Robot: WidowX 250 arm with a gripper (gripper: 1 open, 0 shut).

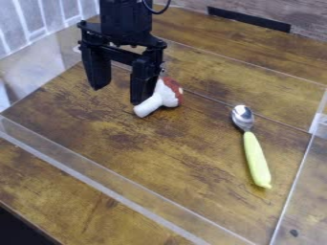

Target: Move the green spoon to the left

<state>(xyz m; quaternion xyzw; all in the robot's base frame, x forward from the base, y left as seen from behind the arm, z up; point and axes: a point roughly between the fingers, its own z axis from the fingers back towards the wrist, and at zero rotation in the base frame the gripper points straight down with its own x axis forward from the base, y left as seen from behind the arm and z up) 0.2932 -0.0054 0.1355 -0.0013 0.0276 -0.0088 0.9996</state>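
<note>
The green spoon (253, 148) lies flat on the wooden table at the right. Its shiny metal bowl points toward the back and its yellow-green handle toward the front. My gripper (119, 83) hangs over the table at the upper left, pointing straight down. Its two black fingers stand wide apart and hold nothing. It is well to the left of the spoon and not touching it.
A toy mushroom (159, 100) with a white stem and red-brown cap lies just right of my fingers. Clear plastic walls (115, 187) fence the table along the front and sides. White bars stand at the back left.
</note>
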